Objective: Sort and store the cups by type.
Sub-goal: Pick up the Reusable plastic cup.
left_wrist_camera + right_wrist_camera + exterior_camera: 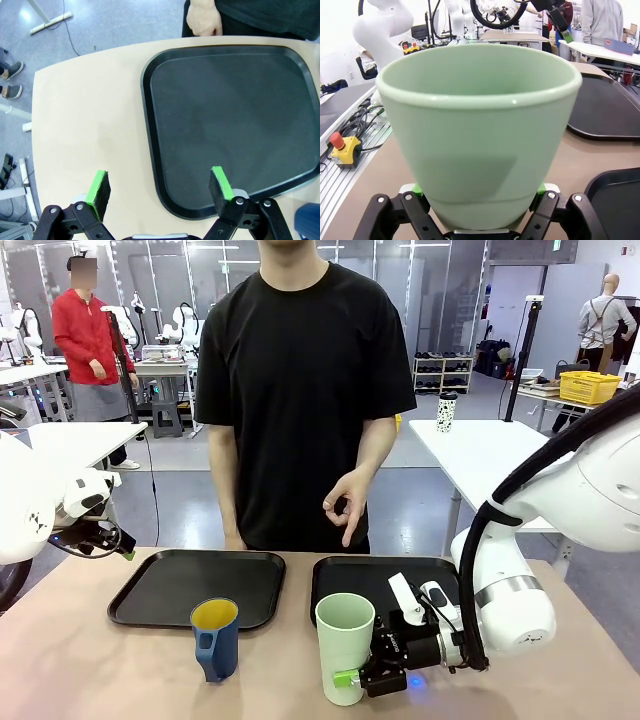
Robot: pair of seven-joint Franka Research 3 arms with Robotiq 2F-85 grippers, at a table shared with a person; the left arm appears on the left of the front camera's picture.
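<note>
A tall pale mint-green tumbler stands upright on the table just in front of the right tray. My right gripper is shut on its lower part from the right side. In the right wrist view the tumbler sits between the green pads of that gripper, pressed at its base. A dark blue handled mug with a yellow inside stands left of the tumbler, free. My left gripper hovers open at the far left; in its wrist view the left gripper hangs above the tray's near corner, holding nothing.
Two black trays lie side by side behind the cups. The person stands at the far edge, one hand held above the right tray, the other hand by the left tray. A small spotted cup stands on a distant table.
</note>
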